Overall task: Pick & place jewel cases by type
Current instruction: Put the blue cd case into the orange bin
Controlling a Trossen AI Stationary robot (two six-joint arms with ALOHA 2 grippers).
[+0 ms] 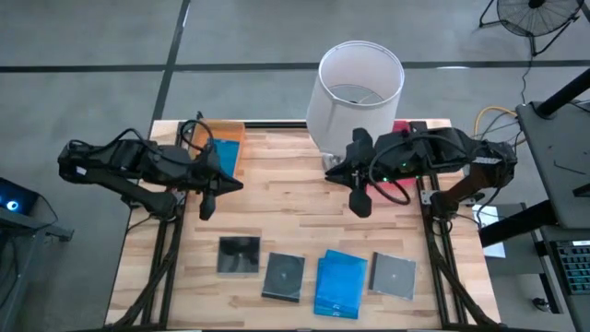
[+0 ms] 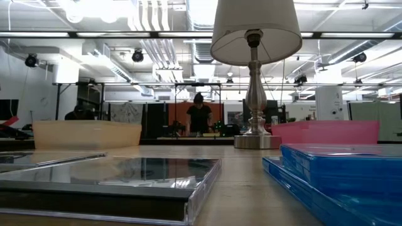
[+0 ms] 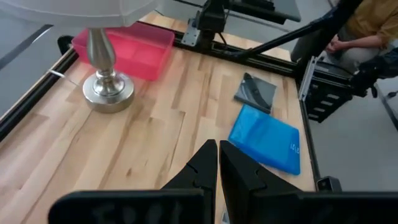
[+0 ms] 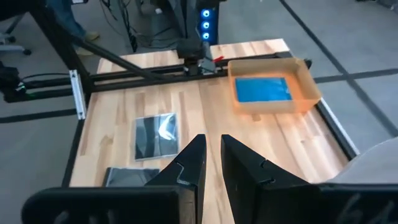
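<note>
Looking down from above, I see five cases lying flat in a row along the near edge of the table: a dark case (image 1: 239, 254), a second dark case (image 1: 283, 276), two stacked blue cases (image 1: 338, 282) and a third dark case (image 1: 394, 275). One more blue one (image 4: 262, 89) already sits inside the orange tray (image 4: 310, 81) at the far left corner. My pink tray (image 3: 158, 38) waits at the far right corner, beside the lamp (image 1: 359, 81). My left claw (image 1: 206, 201) hangs over the bare wood with its fingers pressed tight together and nothing in them. My right claw (image 1: 360, 203) hangs over the middle of the table, fingers nearly together with only a thin gap, and it pinches nothing either. The thing that matters most is this: every loose case lies toward the near edge from both claws, so I must reach forward and down. The top loose blue case sits almost straight ahead of my right claw, so I think that arm is nearer to it. Its long side runs from near to far, so my fingers would best close across its short width. The first dark case lies just ahead of my left claw. Whichever claw goes must spread its fingers first.
</note>
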